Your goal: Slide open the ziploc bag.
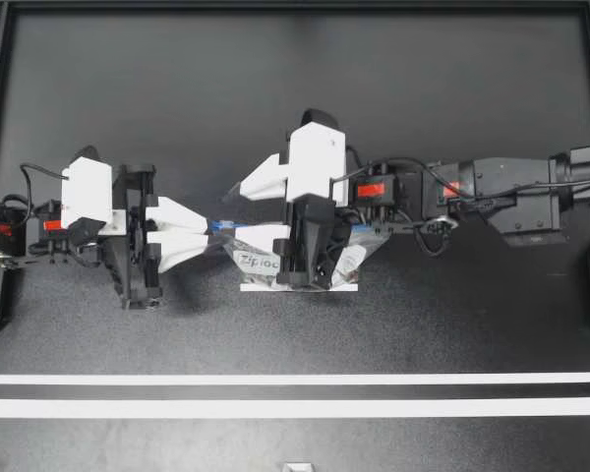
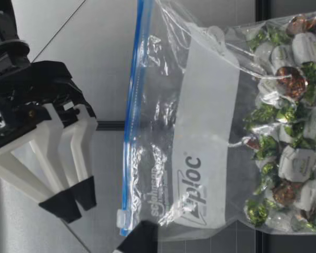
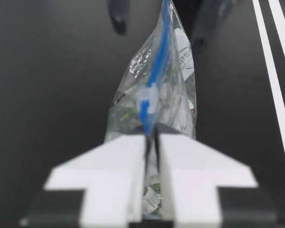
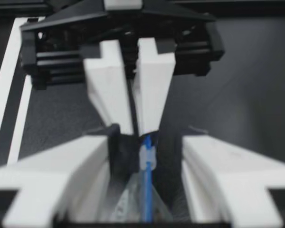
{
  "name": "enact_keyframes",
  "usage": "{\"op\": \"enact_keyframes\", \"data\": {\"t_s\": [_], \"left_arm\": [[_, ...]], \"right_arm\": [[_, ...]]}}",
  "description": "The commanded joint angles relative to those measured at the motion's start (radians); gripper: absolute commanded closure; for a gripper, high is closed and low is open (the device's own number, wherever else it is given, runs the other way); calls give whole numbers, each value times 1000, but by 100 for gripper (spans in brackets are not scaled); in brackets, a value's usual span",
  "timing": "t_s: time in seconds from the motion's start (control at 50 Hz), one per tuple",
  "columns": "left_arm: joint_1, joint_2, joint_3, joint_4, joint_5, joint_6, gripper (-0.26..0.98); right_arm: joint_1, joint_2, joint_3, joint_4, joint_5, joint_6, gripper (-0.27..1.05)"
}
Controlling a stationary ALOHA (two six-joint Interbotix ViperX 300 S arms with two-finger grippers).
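- While the clear plastic zip bag of wrapped sweets (image 1: 256, 264) stands upright in the middle of the black table (image 1: 295, 98), its blue zip track (image 2: 130, 121) runs along the top. The white slider tab (image 3: 148, 97) sits at the end by your left arm.
- Your left gripper (image 1: 206, 231) is pinched tight on the bag's top corner, just behind the slider.
- Your right gripper (image 1: 239, 211) is spread wide and holds nothing. It straddles the slider end, with its tips above the track in the low view.
- Step, as I judge it: seating on the slider. Next, lower, close on the tab and draw it along the track, away from your left hold.
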Motion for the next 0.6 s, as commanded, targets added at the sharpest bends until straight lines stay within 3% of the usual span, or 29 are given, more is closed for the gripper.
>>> {"op": "enact_keyframes", "data": {"t_s": [0.0, 0.58], "left_arm": [[-2, -17, -12, 3, -9, 2, 88], [-5, -17, -6, 25, -5, 18, 90]], "right_arm": [[9, -5, -25, -2, -2, 0, 19], [11, 55, -83, -2, 112, 0, 22]]}}
